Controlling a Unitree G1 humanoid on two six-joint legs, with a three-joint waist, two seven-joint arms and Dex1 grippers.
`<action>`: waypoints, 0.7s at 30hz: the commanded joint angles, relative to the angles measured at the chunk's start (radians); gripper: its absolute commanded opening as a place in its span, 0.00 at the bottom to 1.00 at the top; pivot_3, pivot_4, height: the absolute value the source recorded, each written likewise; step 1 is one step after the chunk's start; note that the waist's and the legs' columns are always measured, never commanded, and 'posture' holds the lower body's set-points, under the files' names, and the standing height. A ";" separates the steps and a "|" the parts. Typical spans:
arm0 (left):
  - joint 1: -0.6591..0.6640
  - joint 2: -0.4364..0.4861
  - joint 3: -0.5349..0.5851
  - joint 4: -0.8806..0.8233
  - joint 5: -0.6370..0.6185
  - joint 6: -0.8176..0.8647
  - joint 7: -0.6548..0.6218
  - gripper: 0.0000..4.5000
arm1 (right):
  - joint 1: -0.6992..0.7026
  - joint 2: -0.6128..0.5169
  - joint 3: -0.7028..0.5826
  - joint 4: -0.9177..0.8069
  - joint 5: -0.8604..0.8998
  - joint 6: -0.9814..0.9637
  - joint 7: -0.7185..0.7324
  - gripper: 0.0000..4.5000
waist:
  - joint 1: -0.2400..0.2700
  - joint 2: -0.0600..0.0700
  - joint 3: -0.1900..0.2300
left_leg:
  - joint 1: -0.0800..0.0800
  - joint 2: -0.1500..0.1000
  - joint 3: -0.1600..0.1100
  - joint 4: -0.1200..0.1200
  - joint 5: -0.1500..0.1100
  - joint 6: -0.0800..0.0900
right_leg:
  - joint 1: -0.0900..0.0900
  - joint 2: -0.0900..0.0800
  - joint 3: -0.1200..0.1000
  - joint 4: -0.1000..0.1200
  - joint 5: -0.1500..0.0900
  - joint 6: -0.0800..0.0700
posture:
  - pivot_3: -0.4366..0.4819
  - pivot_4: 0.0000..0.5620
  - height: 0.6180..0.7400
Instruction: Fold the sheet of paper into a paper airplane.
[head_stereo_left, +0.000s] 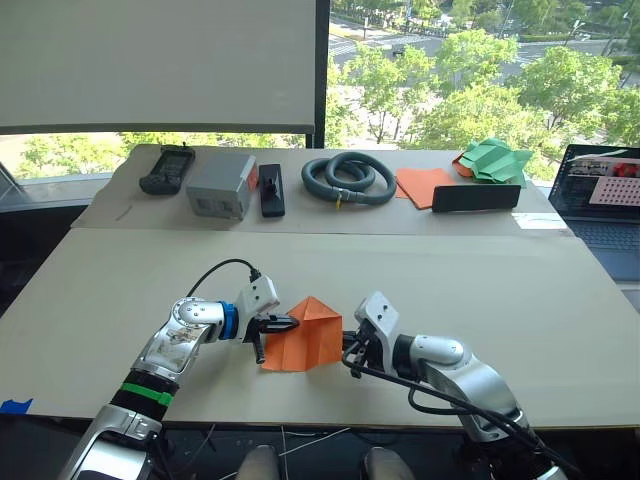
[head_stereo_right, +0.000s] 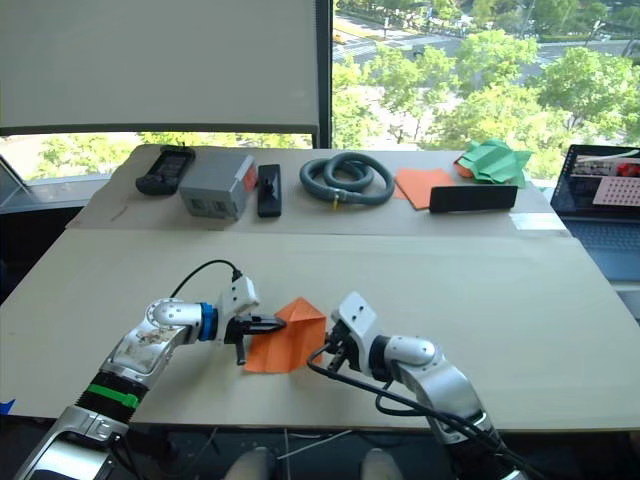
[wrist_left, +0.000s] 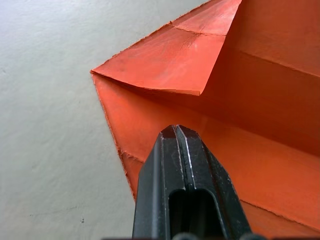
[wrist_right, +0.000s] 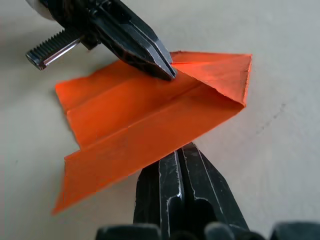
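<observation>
orange sheet pinned between two closed pincers, near the front edge

orange is the sheet of paper, partly folded so its far end comes to a point, lying on the tan table close to the front edge. it sits right between the two pincers. the left gripper comes in from the sheet's left side with its black fingers pressed together, tips resting on top of the paper near a crease. in the left wrist view those fingers are closed with no gap, sitting over the sheet just below a folded-over corner flap. the right gripper is at the sheet's right edge, low by the table, and its fingers are closed too, touching or just under the paper's near edge. can't tell if they actually pinch that edge or only butt against it. the right wrist view also shows the right side of the sheet lifted a bit off the table along a fold.

both forearms reach inward from the front corners, elbows out, wrists angled toward each other so the pincers nearly face.

at the back of the table, well apart: a black handheld device, a grey box, a coiled grey hose, a flat orange sheet, a green paper shape and a laptop at the right.
</observation>
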 joint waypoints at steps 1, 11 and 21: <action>0.011 0.009 -0.021 0.037 0.031 0.024 -0.005 0.00 | -0.026 0.011 -0.037 -0.013 0.037 -0.024 -0.011 0.00 | 0.000 0.000 0.000 | 0.000 0.000 0.000 0.000 0.000 0.000 | 0.000 0.000 0.000 0.000 0.000 0.000 | 0.48 0.27 0.79; -0.027 0.018 -0.006 0.048 0.038 0.022 -0.001 0.00 | -0.072 0.065 0.017 0.009 0.034 -0.036 -0.049 0.00 | 0.000 0.000 0.000 | 0.000 0.000 0.000 0.000 0.000 0.000 | 0.000 0.000 0.000 0.000 0.000 0.000 | 0.48 0.27 0.79; -0.026 0.055 0.018 0.022 0.033 0.032 0.003 0.00 | -0.129 0.113 0.051 0.085 0.024 -0.073 -0.068 0.00 | -0.001 0.000 0.000 | -0.001 0.000 0.000 0.000 0.000 0.000 | -0.001 0.001 0.000 0.002 0.000 0.000 | 0.48 0.27 0.79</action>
